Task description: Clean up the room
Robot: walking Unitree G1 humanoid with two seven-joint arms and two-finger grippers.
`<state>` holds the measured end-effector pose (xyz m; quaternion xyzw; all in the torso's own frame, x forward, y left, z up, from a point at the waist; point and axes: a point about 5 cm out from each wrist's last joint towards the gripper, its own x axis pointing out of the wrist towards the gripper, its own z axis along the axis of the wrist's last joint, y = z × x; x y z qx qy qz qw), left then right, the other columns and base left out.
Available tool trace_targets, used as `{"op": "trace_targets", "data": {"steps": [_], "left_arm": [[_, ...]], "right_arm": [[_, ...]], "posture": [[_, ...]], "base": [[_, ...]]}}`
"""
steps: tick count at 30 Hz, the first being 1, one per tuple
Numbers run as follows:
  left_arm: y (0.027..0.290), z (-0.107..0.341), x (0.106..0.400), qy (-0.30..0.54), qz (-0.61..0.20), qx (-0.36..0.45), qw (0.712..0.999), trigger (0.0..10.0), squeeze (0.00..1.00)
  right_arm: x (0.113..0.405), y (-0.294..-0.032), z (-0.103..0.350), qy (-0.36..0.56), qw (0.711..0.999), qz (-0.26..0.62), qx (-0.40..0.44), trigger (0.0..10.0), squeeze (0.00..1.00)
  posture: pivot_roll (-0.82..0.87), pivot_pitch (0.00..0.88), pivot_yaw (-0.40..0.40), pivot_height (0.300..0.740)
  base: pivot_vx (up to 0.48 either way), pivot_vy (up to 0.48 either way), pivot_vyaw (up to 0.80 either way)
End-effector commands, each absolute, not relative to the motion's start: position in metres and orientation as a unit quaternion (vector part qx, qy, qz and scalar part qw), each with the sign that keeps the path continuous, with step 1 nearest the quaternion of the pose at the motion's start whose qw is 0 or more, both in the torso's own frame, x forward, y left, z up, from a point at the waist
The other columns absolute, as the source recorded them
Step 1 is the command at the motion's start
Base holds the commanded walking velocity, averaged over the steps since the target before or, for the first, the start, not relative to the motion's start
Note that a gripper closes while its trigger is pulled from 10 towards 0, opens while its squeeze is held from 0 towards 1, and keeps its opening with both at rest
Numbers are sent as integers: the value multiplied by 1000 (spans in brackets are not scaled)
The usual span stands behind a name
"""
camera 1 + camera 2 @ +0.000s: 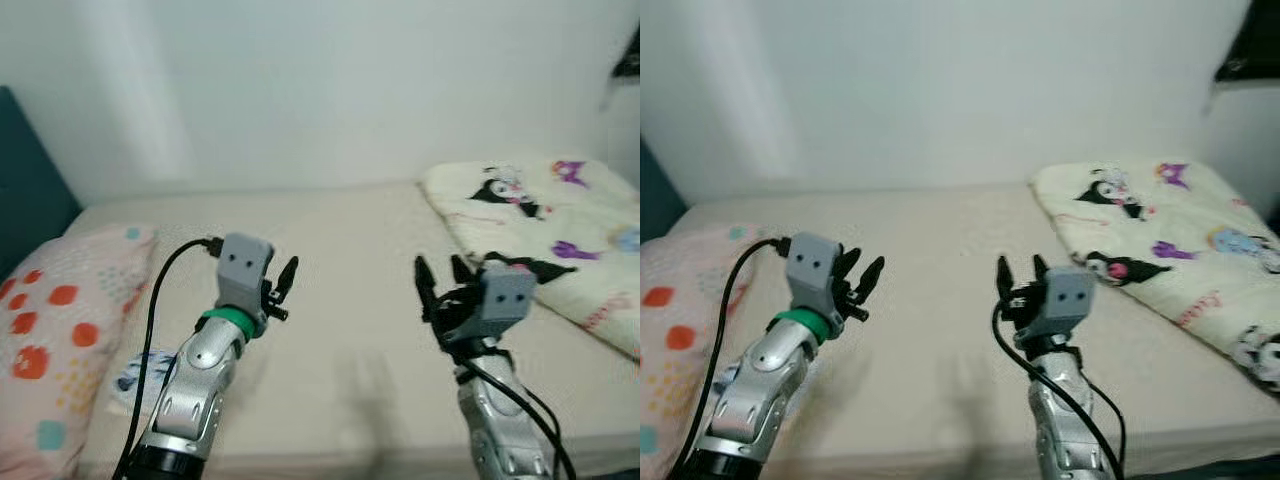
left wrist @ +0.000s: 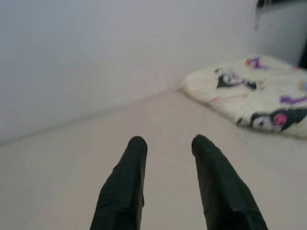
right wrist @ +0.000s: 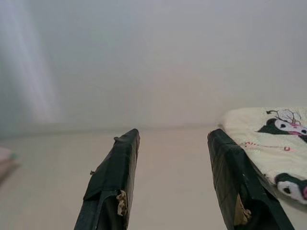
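**Head pair above the bed, wrist cameras low over it**

The two eye views look forward and down from the head at a beige bed (image 1: pixel 340 330) against a white wall (image 1: pixel 330 90), both arms raised in the near foreground. Each wrist view sits low and close behind its own black fingers, facing the far wall. All views share the cream cartoon-print blanket (image 1: pixel 1150 250) on the right; the eye views also take in the spotted pillow (image 1: pixel 60 340) at near left.
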<state>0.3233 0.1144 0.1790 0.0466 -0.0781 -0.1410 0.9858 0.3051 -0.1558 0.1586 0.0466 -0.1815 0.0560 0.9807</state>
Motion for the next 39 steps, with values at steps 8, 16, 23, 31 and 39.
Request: {"op": "trace_targets", "data": {"steps": [8, 16, 23, 31, 39], "left_arm": [[119, 171, 323, -61, -136, 51, 987, 10000, 0], [119, 171, 322, -59, -137, 52, 987, 10000, 0], [120, 171, 322, -58, -139, 52, 987, 10000, 0], [120, 171, 322, -56, -140, 53, 987, 10000, 0], [119, 171, 322, -54, -141, 52, 987, 10000, 0]], "right_arm": [[302, -148, 155, -175, 981, 64, 49, 10000, 0], [301, -148, 154, -174, 981, 64, 51, 10000, 0], [299, -147, 153, -172, 982, 62, 53, 10000, 0], [298, -147, 152, -170, 982, 60, 54, 10000, 0], [297, -146, 151, -169, 982, 61, 55, 10000, 0]], "posture": [[-159, 12, 120, 740], [-159, 20, 124, 740], [-160, 25, 129, 740], [-161, 31, 134, 740], [-163, 33, 139, 740]], "base": [[0, -340, 0], [0, -339, 0], [0, -338, 0], [0, -340, 0], [0, -349, 0]]}}
